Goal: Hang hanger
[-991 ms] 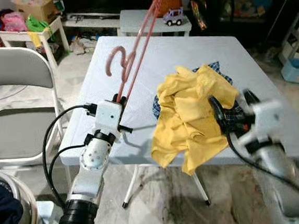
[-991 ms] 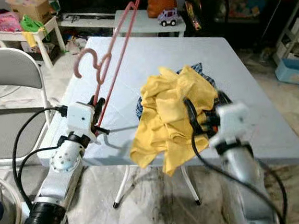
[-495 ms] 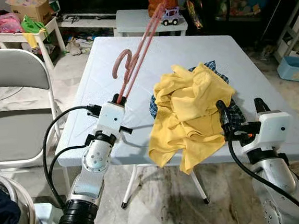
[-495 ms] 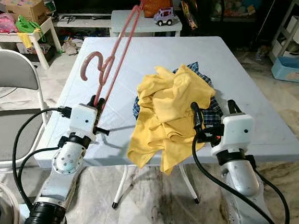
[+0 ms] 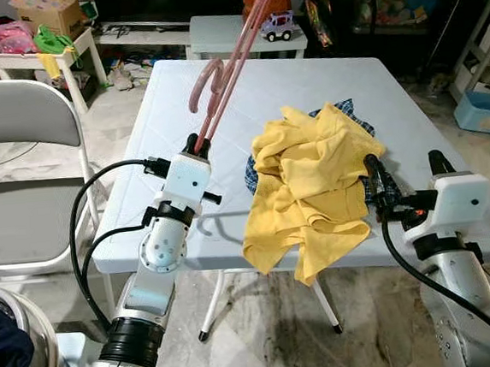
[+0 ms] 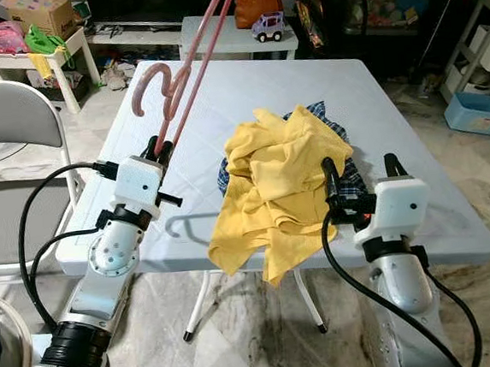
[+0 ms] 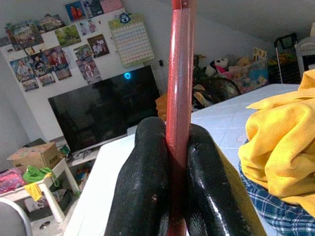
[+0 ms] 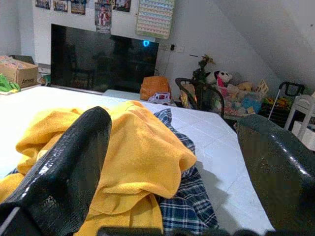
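Observation:
My left gripper [image 5: 198, 142] is shut on a pink hanger [image 5: 236, 57] and holds it upright over the left half of the white table [image 5: 187, 111], hook end curled to the left. In the left wrist view the hanger's bar [image 7: 178, 93] is clamped between both black fingers [image 7: 147, 187]. A crumpled yellow shirt [image 5: 314, 186] lies on a blue plaid cloth [image 5: 255, 176] at the table's front edge, partly hanging over it. My right gripper [image 5: 404, 175] stands open just right of the pile, and its fingers [image 8: 69, 162] frame the yellow shirt [image 8: 133, 147].
A grey folding chair [image 5: 20, 169] stands to the left of the table. A low white table with a toy car [image 5: 281, 26] sits behind. A blue bin [image 5: 483, 111] is on the floor at right. Cluttered shelves line the back.
My left gripper has lifted the hanger higher and tilted it more upright. My right arm has eased slightly outward and steadied beside the yellow shirt. The camera has shifted slightly.

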Tool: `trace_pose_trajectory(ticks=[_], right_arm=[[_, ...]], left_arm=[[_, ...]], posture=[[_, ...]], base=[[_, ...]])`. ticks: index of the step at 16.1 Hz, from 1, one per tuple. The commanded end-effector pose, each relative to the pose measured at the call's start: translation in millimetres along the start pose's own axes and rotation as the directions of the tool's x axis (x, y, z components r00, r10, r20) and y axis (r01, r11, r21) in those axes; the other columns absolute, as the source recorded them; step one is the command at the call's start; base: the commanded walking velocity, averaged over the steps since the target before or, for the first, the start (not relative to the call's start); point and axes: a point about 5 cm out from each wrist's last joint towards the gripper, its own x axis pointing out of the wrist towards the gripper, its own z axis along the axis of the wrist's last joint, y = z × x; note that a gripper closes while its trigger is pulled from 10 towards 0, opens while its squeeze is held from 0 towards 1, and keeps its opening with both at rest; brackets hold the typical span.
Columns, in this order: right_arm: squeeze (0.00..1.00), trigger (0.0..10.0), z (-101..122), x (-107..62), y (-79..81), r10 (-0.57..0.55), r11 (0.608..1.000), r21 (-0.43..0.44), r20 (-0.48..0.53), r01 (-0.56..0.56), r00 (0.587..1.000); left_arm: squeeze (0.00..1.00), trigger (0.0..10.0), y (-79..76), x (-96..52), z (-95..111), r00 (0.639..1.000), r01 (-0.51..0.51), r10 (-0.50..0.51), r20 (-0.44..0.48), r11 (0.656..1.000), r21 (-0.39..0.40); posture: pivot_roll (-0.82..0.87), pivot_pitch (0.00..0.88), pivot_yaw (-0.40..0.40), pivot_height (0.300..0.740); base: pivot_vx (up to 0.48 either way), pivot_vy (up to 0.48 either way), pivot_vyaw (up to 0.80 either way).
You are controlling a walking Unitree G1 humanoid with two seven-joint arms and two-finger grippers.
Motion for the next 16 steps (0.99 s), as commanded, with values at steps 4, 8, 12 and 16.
trace_pose_trajectory(ticks=[4,8,12,16], right_arm=[[0.0,10.0,-0.3,2.3,-6.6,-0.031,0.999,-0.008,-0.001,0.031,1.0],[0.0,10.0,-1.0,1.4,-7.1,-0.044,0.999,-0.004,0.0,0.044,0.999],[0.0,10.0,-2.1,0.7,-5.5,-0.051,0.999,0.003,0.001,0.051,0.999],[0.0,10.0,-2.1,-0.2,-7.6,-0.067,0.998,0.001,0.004,0.067,0.998]], left_arm=[[0.0,10.0,-2.7,2.3,1.9,1.0,0.019,-0.019,0.005,1.0,0.001],[0.0,10.0,-3.9,3.1,1.5,1.0,0.031,-0.031,0.004,1.0,0.002],[0.0,10.0,-4.3,3.1,1.0,0.999,0.043,-0.043,0.002,0.999,0.003],[0.0,10.0,-6.0,5.2,1.4,0.998,0.06,-0.06,0.004,0.998,0.002]], posture=[[0.09,0.01,-0.078,0.74],[0.09,0.01,-0.067,0.74],[0.09,0.009,-0.057,0.74],[0.08,0.001,-0.046,0.74]], base=[[0.0,0.0,0.0],[-0.191,0.0,0.0],[-0.273,0.0,0.0],[-0.297,0.0,0.0]])
